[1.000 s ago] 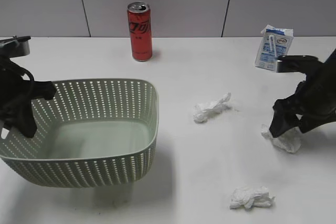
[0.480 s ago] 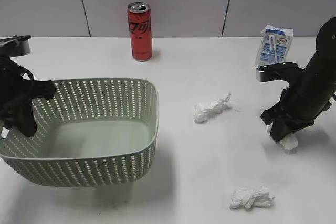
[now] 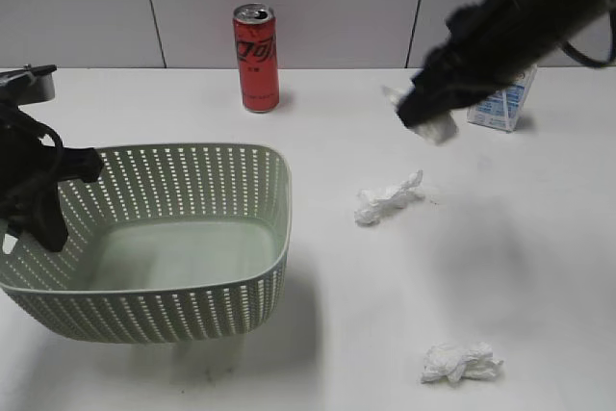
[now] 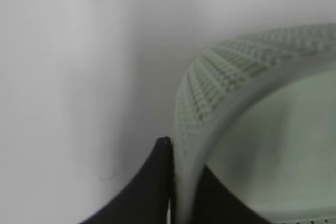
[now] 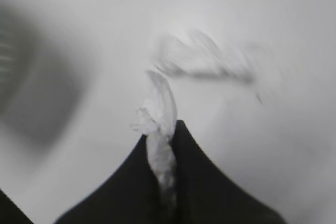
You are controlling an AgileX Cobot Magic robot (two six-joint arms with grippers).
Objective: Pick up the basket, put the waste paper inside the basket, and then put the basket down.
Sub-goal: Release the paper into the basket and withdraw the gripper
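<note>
Left tool (image 3: 43, 209): black, closed down on the left end wall of the pale sage-green perforated plastic basket (image 3: 192, 238); in the left wrist view (image 4: 170, 182) the two dark fingers sit either side of the lattice wall w/ the wall pinched between.
Right tool (image 3: 423, 117): black, raised above the worktop at upper right, fingers nearly together on a crumpled white tissue wad (image 3: 435, 125); right wrist view (image 5: 163, 182) shows the wad (image 5: 160, 124) squeezed in the narrow gap and sticking out past the tips. View is motion-blurred.
Basket pose: long axis approx left-right in exterior view, opening up; left end lifted by the tool, right end lower, shadow under it. Can't tell if the right end touches the white worktop (image 3: 337, 315).
Basket contents: only bare floor visible inside.
Held wad position: in the air, well right of the basket, above and behind the middle wad.
Other paper: 2nd white tissue wad (image 3: 385, 199) lies on worktop right of basket, elongated, pointing up-right; 3rd white tissue wad (image 3: 462, 363) near front edge, long axis approx left-right. Both apart from basket.
Background: red drinks can (image 3: 256, 57) upright at rear centre; blue-and-white milk carton (image 3: 502, 108) at rear right, partly hidden by the right arm.
</note>
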